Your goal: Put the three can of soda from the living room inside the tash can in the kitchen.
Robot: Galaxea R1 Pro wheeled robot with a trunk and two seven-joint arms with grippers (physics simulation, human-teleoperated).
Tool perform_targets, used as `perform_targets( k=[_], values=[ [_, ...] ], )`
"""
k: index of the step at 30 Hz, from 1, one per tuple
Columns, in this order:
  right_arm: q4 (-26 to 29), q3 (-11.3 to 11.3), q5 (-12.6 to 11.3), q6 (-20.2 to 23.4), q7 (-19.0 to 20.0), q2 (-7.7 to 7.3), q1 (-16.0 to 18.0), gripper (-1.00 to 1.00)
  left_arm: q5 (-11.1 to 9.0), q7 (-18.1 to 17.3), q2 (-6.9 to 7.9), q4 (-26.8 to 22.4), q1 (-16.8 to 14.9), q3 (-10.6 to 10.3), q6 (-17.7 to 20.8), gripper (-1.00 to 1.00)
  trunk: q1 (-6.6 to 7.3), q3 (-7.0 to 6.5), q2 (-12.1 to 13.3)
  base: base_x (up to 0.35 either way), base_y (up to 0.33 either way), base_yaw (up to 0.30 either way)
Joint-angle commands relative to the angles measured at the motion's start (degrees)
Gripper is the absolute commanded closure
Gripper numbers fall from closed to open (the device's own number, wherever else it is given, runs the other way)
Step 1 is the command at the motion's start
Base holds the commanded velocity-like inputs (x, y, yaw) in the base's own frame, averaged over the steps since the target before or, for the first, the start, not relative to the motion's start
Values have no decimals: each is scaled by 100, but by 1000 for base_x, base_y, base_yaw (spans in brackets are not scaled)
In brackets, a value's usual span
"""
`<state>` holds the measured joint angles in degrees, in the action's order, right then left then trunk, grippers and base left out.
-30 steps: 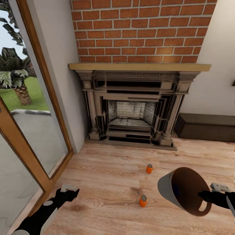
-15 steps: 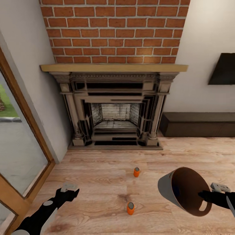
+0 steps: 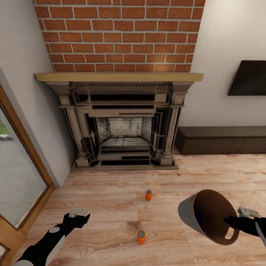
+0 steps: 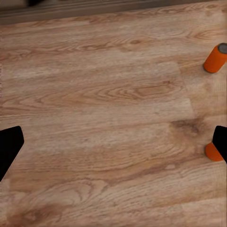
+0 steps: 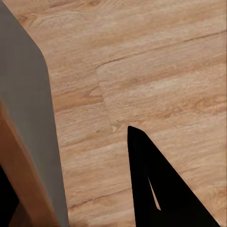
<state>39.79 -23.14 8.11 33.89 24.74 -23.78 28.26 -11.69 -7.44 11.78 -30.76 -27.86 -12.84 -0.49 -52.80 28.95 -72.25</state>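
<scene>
Head view. Two soda cans stand upright on the wood floor in front of the brick fireplace (image 3: 120, 118): the far can (image 3: 148, 195) is nearer the hearth, and the near can (image 3: 140, 236) is further from it, towards the robot. The two are apart. The right end effector (image 3: 236, 223) grips the rim of the trash can (image 3: 208, 216) and holds it tilted above the floor, right of the cans, with its brown inside facing the camera. A small dark blue shape shows on the inner wall; what it is cannot be told. The left end effector (image 3: 75, 218) hangs above bare floor left of the near can, and nothing is seen in it.

Left wrist view. The left end effector is open, with one dark finger (image 4: 9, 149) at each edge of the picture and only floor between them. Both cans sit off to one side, the near can (image 4: 213, 151) partly hidden by the other finger. Risk: a descent from this offset probably strikes a can with a finger and tips it, and a fallen can likely rolls away across the smooth boards.

Right wrist view. The grey wall of the trash can (image 5: 33, 142) is at the left, apart from the one finger (image 5: 161, 184) in view, above the floor. Risk: the grip takes the rim only, so a quick turn may swing the tilted bin and loosen it.
</scene>
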Motion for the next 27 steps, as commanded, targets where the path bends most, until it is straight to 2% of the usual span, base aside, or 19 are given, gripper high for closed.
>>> perform_targets(
  k=[1,8,19,24,25,27],
  values=[
    [3,-7,-117,20,21,3,4,100,3,-2,0,0,0,1,2,-100,0,-1,0,1,234,-1],
    [3,-12,-123,14,14,5,4,100,9,-7,0,4,0,-7,5,-100,0,-4,0,0,277,-39],
    [0,-34,-140,13,21,5,4,100,11,-7,-2,8,0,-13,27,-100,0,-50,0,0,304,-208],
    [-3,-40,-145,13,22,5,4,100,16,3,-7,8,0,-26,31,-100,0,-80,0,0,127,-210],
    [-2,-41,-144,13,22,5,4,100,17,14,-8,8,0,-85,31,-100,0,-86,0,0,34,-200],
    [-4,-41,-144,13,22,5,4,100,5,40,-8,8,0,-379,37,-100,0,-99,0,0,18,-198]
  ],
)
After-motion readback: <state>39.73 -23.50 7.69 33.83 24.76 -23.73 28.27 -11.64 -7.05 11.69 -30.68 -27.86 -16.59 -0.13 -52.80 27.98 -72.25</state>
